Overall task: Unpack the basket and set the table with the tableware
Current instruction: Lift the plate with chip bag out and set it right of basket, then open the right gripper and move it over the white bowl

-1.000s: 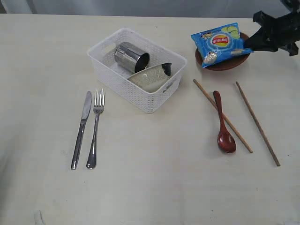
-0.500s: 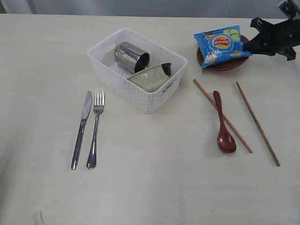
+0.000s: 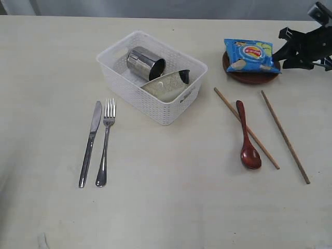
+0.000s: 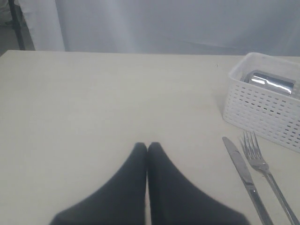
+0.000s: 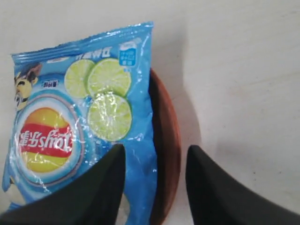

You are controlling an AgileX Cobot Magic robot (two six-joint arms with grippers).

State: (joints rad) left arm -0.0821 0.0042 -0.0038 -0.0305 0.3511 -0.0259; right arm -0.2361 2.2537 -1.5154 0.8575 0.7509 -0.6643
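Right gripper [image 5: 154, 154]: jaws spread, holding nothing, poised at the edge of the chip bag [image 5: 70, 117]. The bag lies on the brown plate [image 5: 168, 150], well right of the basket [image 3: 150, 106], and probably blocks the plate's use. The steel cup [image 3: 145, 63] and cream bowl [image 3: 165, 87] sit inside the basket, not yet unpacked. Left gripper [image 4: 147, 147]: fingers pressed together, empty, left of the basket.

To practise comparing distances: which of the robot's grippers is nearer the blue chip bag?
Right. The right gripper has its jaws open at the chip bag's edge over the plate; the left gripper, shut, is well to the left of the knife, on the basket's far side.
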